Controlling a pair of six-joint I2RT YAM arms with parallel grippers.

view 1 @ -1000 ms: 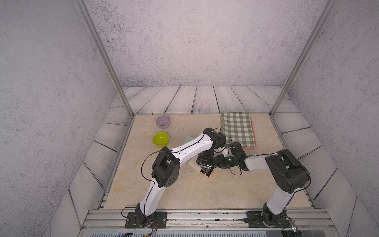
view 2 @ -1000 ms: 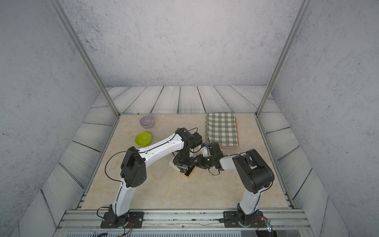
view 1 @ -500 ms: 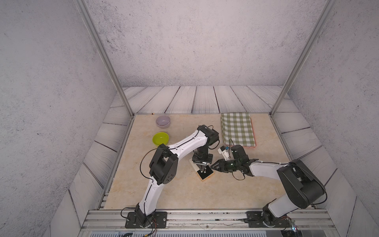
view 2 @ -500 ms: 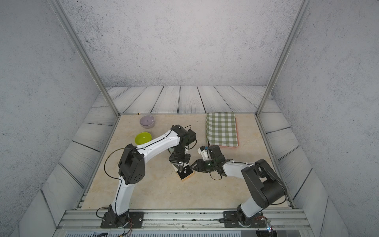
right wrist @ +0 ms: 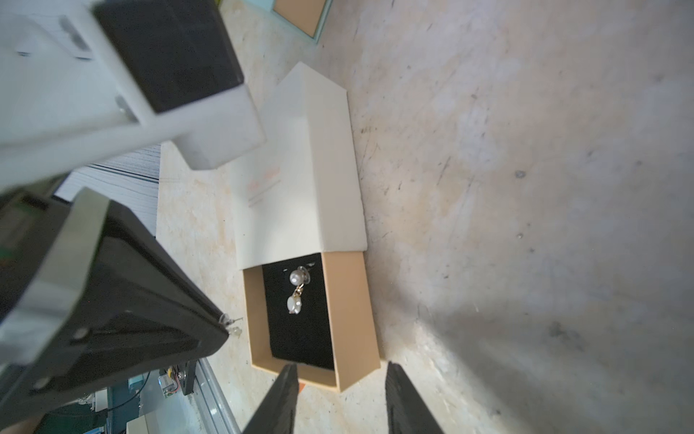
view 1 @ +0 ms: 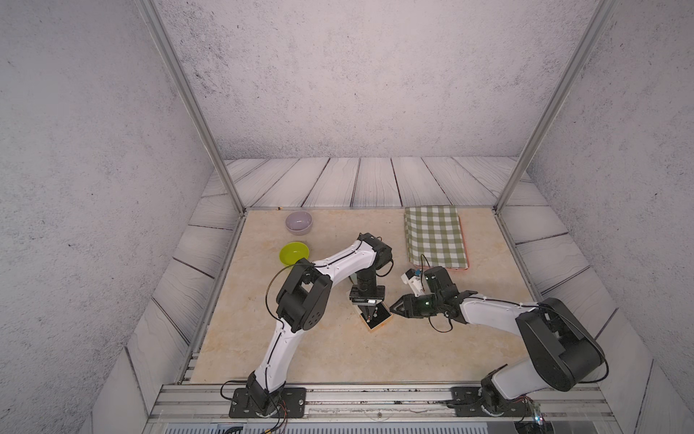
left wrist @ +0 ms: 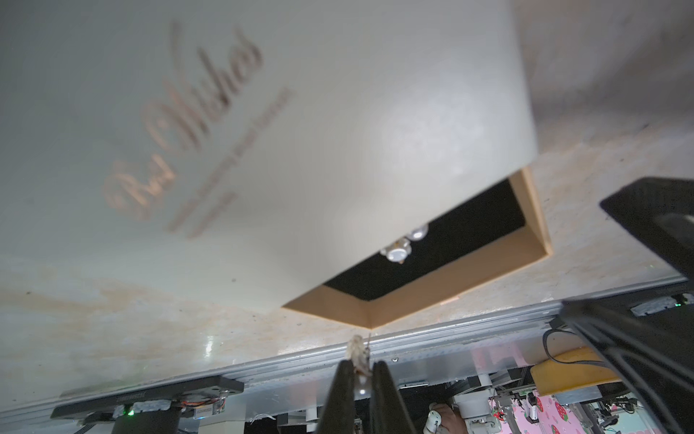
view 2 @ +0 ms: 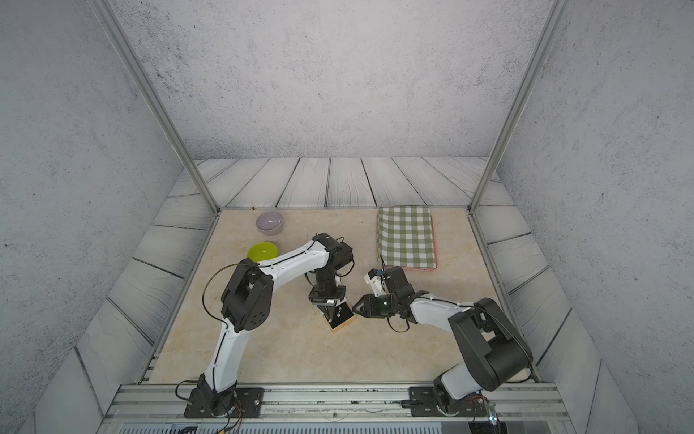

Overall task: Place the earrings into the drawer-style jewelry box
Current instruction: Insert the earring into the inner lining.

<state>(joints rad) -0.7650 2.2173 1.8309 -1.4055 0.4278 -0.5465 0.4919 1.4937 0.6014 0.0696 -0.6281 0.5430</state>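
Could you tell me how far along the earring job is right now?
Done: the drawer is pulled out, with one pearl earring on its black lining. In hand: the left gripper pinches a second earring beside the drawer. Left: dropping it in. The right gripper waits open at the drawer's end.

Matt cream card on the jewelry box (right wrist: 300, 169) sleeve, coppery foil script; raw tan cardboard drawer (right wrist: 351, 319) lined with black velvety pad. Pearly, glossy beads and gold metal link on the earring (right wrist: 296, 291) inside. Smooth, faintly shiny marbled beige table (view 1: 338, 357), scuffed in places. Woven green-check cloth (view 1: 433, 235). Glossy lime bowl (view 1: 294, 252), satin lilac bowl (view 1: 298, 221). Matt black plastic left hand (left wrist: 358, 379). Brushed aluminium rail (view 1: 375, 398).
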